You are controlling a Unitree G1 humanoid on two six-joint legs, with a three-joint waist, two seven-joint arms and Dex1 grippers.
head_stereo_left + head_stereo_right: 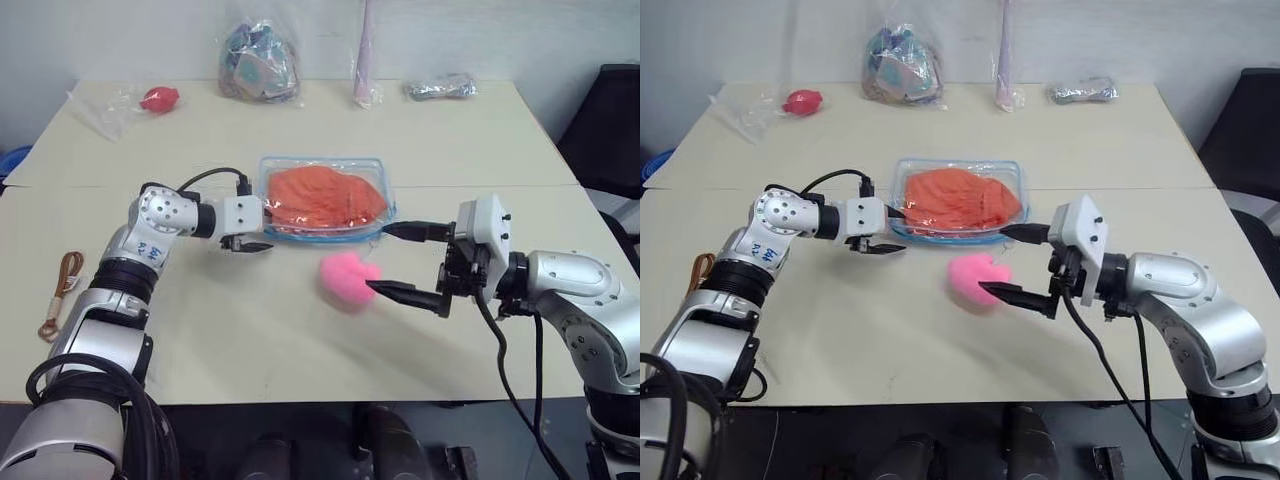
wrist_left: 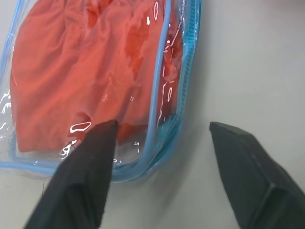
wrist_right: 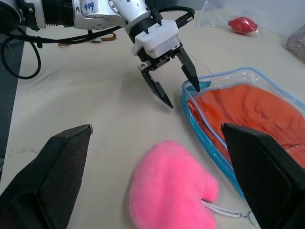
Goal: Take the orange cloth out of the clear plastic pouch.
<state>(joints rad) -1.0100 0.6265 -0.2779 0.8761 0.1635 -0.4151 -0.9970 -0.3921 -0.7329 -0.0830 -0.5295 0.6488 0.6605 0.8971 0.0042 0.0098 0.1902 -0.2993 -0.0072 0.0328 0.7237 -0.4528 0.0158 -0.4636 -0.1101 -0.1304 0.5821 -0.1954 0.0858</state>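
On the left, a brown loop (image 1: 62,292) lies near the table (image 1: 250,350) edge, with lots of bare table around it. The left gripper (image 1: 250,240) has its fingers apart, holding nothing. One finger touches the left corner of the clear plastic pouch (image 1: 325,236); the other is just off its edge. The orange cloth (image 1: 325,197) lies inside the pouch. A pink plush (image 1: 348,277) sits just in front. The right gripper (image 1: 405,262) is wide and empty, beside the plush.

Cloth (image 1: 325,196) in pouch (image 1: 375,166) — plush (image 1: 347,277) before it.
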